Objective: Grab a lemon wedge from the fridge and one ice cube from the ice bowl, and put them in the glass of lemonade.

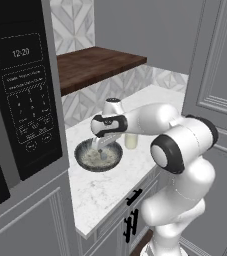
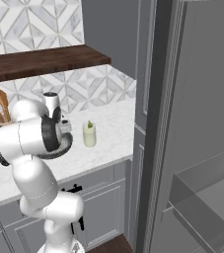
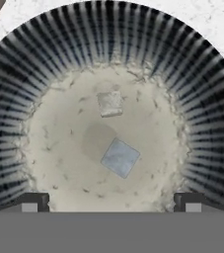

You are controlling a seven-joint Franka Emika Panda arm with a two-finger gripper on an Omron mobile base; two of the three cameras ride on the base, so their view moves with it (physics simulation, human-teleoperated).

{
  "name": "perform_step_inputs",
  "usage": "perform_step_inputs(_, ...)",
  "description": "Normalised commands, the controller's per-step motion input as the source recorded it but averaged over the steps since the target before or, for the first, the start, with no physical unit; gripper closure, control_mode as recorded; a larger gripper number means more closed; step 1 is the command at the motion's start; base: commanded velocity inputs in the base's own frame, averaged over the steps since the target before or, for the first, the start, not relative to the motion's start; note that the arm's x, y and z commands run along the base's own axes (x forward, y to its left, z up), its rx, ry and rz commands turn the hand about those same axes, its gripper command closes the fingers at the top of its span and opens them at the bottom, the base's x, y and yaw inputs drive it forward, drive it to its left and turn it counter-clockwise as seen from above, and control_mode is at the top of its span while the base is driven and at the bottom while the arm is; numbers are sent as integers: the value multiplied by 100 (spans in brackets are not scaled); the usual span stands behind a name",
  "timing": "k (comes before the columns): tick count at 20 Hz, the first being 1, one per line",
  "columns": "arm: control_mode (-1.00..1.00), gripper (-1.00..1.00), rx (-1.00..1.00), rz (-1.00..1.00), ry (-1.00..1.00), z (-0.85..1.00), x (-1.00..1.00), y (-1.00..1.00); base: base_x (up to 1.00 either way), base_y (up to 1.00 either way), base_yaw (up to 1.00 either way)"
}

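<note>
Tool [image 3: 111, 202] spread wide and empty, I hover over the ice bowl [image 3: 29, 74], one ice cube [image 3: 120, 157] at frame centre, another [image 3: 109, 104] above it. Descending off-centre could nudge the cube away. The glass of lemonade [image 2: 89, 134] stands beside the bowl on the counter [image 1: 110, 192].

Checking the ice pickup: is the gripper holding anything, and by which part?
Nothing is held: the gripper hangs open above the ice bowl, both ice cubes lying loose below.

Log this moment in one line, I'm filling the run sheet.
gripper: open, above bowl | cubes: two in bowl, none held | wedge: in glass | fridge: open
</note>
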Motion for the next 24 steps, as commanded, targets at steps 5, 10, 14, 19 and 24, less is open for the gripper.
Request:
perform_step_inputs(5, -100, -100, -1, 0, 0, -13, 5, 0, 0, 0, 0)
perform_step_inputs(10, -100, -100, 0, 0, 3, -34, 0, 0, 0, 0, 0)
perform_step_inputs(14, -100, -100, 0, 0, 0, -20, 0, 0, 0, 0, 0)
perform_step_inputs(19, -100, -100, 0, 0, 0, -14, 0, 0, 0, 0, 0)
perform_step_inputs(24, -100, -100, 0, 0, 0, -3, 0, 0, 0, 0, 0)
